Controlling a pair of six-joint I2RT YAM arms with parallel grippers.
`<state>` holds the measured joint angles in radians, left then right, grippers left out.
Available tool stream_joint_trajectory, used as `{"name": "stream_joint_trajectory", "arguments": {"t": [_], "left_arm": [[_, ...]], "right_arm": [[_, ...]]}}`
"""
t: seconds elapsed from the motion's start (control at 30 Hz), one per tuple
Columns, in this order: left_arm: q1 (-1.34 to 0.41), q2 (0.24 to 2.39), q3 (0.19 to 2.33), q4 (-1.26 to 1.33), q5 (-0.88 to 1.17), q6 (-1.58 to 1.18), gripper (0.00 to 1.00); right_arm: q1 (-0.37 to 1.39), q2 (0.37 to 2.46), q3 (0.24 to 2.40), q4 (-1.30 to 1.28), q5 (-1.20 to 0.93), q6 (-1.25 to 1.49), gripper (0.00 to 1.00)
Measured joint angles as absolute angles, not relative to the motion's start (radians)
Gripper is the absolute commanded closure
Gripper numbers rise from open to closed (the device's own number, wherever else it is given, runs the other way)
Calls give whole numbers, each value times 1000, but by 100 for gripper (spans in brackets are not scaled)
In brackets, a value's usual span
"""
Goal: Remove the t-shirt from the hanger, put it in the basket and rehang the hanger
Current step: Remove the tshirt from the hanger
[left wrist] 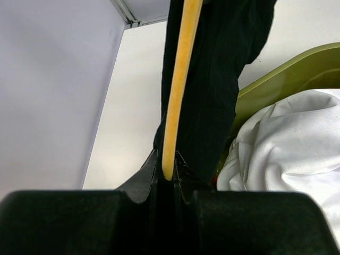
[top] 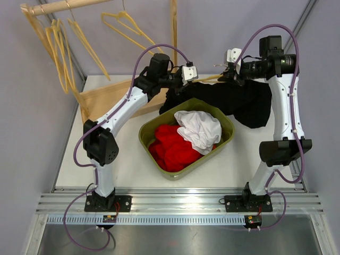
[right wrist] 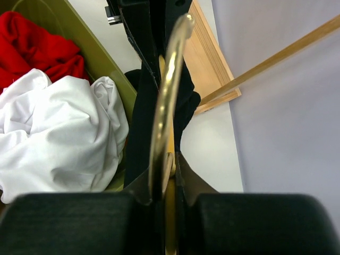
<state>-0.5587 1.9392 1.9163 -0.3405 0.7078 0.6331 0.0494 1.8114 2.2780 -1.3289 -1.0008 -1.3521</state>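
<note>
Above bin (top: 159, 119) rim, black t-shirt (top: 241, 101) on hanger (top: 210, 78), left end effector (left wrist: 168, 162) clamped on bar (left wrist: 178, 79), right end effector (right wrist: 166, 170) clamping hook (right wrist: 166, 95)

From my overhead view the bin (top: 180, 173) sits mid-table, one garment (top: 199, 130) in it lying partly on another (top: 172, 149). Just behind its far rim, at 12 to 1 o'clock, the t-shirt (top: 239, 101) hangs on the hanger (left wrist: 178, 90), which spans between the left gripper (left wrist: 169, 172) and the right gripper (right wrist: 163, 180). The rack (top: 58, 48) of spare hangers stands at 10 o'clock.
</note>
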Motion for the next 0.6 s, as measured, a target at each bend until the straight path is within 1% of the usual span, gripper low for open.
{"name": "stream_joint_trajectory", "arguments": {"t": [0.03, 0.13, 0.17, 0.2, 0.23, 0.27, 0.3, 0.33, 0.4, 0.43, 0.53, 0.6], "left_arm": [[-559, 1939, 1916, -342, 708, 636, 100], [-559, 1939, 1916, -344, 710, 636, 100], [-559, 1939, 1916, -343, 710, 635, 97], [-559, 1939, 1916, -342, 710, 628, 89], [-559, 1939, 1916, -341, 710, 622, 81], [-558, 1939, 1914, -329, 707, 595, 70], [-556, 1938, 1905, -300, 706, 553, 44], [-552, 1935, 1888, -247, 707, 501, 34], [-537, 1908, 1834, -123, 714, 361, 9], [-531, 1895, 1812, -76, 712, 304, 1], [-509, 1834, 1757, 49, 694, 102, 1], [-502, 1811, 1758, 90, 660, -15, 1]], "right_arm": [[49, 1811, 2278, -1332, -1000, -1353, 100], [49, 1811, 2278, -1332, -999, -1355, 100], [49, 1811, 2278, -1332, -999, -1355, 100], [49, 1811, 2278, -1332, -997, -1356, 100], [50, 1810, 2277, -1332, -995, -1355, 100], [50, 1807, 2273, -1329, -990, -1348, 100], [50, 1800, 2262, -1324, -984, -1334, 100], [50, 1781, 2232, -1307, -966, -1309, 100], [50, 1743, 2163, -1245, -900, -1247, 100], [49, 1724, 2125, -1212, -873, -1218, 100], [36, 1682, 2038, -1129, -824, -1141, 100], [28, 1670, 2010, -1087, -801, -1088, 100]]}}
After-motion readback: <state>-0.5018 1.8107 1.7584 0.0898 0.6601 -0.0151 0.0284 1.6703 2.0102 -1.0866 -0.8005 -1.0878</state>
